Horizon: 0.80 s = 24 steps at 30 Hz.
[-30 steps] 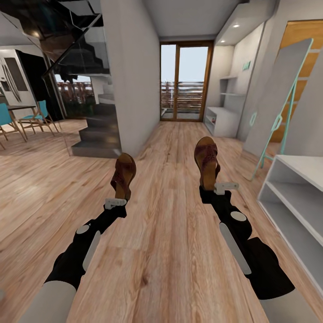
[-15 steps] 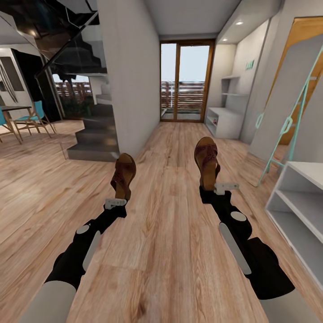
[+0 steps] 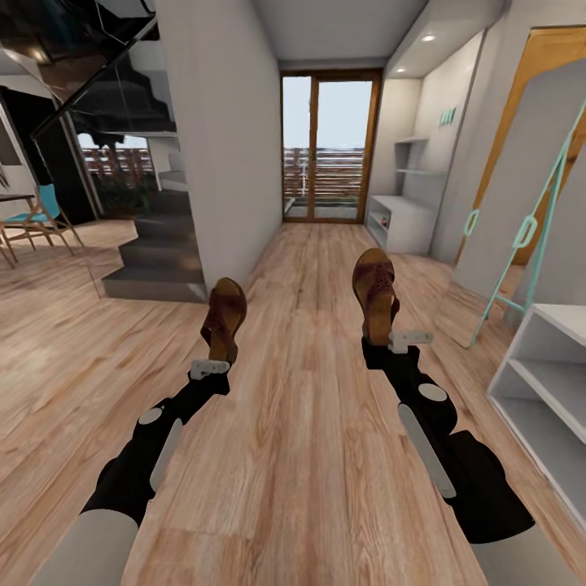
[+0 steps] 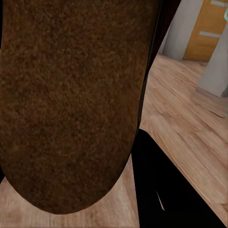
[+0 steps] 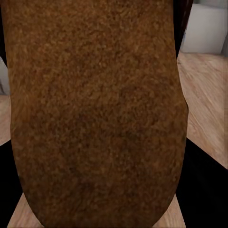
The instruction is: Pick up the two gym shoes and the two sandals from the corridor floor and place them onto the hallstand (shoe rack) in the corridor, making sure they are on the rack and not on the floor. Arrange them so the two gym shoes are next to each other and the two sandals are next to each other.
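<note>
You are looking down a corridor of light brown wood-plank floor point(image 3: 309, 456), with both black arms stretched out ahead of you. Your left gripper point(image 3: 213, 358) is closed on the heel end of a dark brown leather sandal with a woven strap upper point(image 3: 224, 317), which stands up from the fingers, toe pointing away. Your right gripper point(image 3: 389, 338) is closed the same way on the second dark brown sandal point(image 3: 375, 293), also held upright above the floor. In each wrist view the sandal's rough brown sole sits right against the camera.

To your right, close by, is the corner of a pale grey-white open shelf unit point(image 3: 545, 382). Just beyond it a tall mirror on a mint-green frame point(image 3: 521, 220) stands on the floor. Further down on the right stands a second pale grey-white bench unit with stepped wall shelves above point(image 3: 403, 220). A glass door with a wooden frame point(image 3: 330, 150) closes the corridor's far end. On your left are a grey wall, dark stairs point(image 3: 155, 260) and a teal chair point(image 3: 45, 216). The floor between you and the far bench is open.
</note>
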{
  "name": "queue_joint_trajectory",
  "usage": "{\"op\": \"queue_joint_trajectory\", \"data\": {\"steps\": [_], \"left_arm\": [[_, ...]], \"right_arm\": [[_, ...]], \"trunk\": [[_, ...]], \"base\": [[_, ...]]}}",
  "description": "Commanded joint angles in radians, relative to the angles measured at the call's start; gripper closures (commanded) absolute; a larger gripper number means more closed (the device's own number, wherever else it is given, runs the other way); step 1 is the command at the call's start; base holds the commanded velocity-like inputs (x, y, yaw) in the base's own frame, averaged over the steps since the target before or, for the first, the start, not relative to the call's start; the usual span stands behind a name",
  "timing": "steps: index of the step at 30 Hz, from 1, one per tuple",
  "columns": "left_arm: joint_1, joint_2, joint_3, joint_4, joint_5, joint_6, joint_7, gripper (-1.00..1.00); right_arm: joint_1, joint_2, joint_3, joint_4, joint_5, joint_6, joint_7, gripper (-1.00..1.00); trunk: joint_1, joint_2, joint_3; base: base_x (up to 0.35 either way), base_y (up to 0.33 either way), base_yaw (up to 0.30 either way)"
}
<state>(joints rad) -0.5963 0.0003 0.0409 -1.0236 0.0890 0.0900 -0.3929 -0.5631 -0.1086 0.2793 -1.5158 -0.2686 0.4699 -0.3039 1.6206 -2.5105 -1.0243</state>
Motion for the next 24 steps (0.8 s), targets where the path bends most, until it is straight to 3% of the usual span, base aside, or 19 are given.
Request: {"op": "queue_joint_trajectory", "data": {"steps": [1,24], "left_arm": [[0.0,0.0,0.002,-0.001,0.007,0.008,-0.007,1.0],[0.0,0.0,0.002,0.0,0.008,0.008,-0.007,1.0]], "right_arm": [[-0.001,-0.001,0.003,-0.001,-0.009,0.003,-0.011,1.0],[-0.001,-0.001,0.003,-0.001,-0.009,0.003,-0.011,1.0]], "trunk": [[0.0,0.0,-0.001],[0.0,0.0,-0.001]], "base": [[0.348,0.0,-0.046],[0.348,0.0,-0.004]]}}
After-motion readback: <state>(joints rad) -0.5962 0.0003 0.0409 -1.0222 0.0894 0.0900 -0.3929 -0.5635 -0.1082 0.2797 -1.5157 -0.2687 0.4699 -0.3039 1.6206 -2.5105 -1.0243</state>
